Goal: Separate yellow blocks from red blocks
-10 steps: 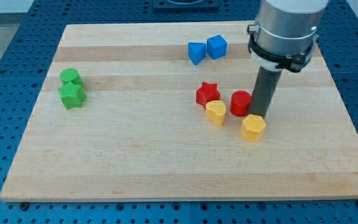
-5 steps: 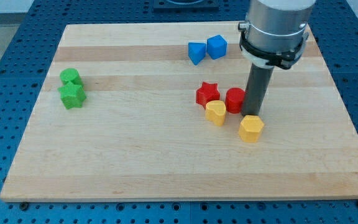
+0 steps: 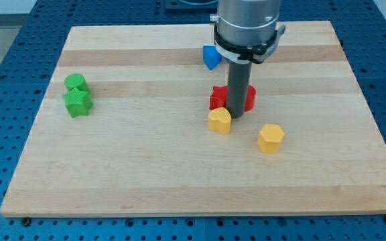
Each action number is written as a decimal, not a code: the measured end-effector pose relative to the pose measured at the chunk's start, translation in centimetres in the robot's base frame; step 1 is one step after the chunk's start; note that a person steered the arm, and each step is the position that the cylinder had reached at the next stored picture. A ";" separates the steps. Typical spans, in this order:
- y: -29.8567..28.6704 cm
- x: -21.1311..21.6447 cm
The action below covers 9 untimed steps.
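The yellow heart block [image 3: 219, 121] sits near the middle of the frame, touching my tip [image 3: 234, 116]. The yellow hexagon block [image 3: 271, 138] is off to its right. Two red blocks [image 3: 249, 98] sit right behind the rod. There is no claw, only the rod. A blue block [image 3: 210, 56] is higher up. Two green blocks [image 3: 78, 95] are far left on the wooden board [image 3: 146, 167].

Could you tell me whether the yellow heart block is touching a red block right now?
Cannot tell: the yellow heart block itself hides whether it meets the red star block.
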State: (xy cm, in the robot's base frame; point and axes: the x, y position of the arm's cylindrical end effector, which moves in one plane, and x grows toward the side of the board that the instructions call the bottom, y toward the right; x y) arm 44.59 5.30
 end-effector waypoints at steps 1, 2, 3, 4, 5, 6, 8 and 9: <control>-1.3 -0.3; -2.3 -0.7; -3.1 -0.8; -3.1 -0.8; -2.9 -0.8; -2.6 -0.7; -2.6 -0.7; -2.7 0.4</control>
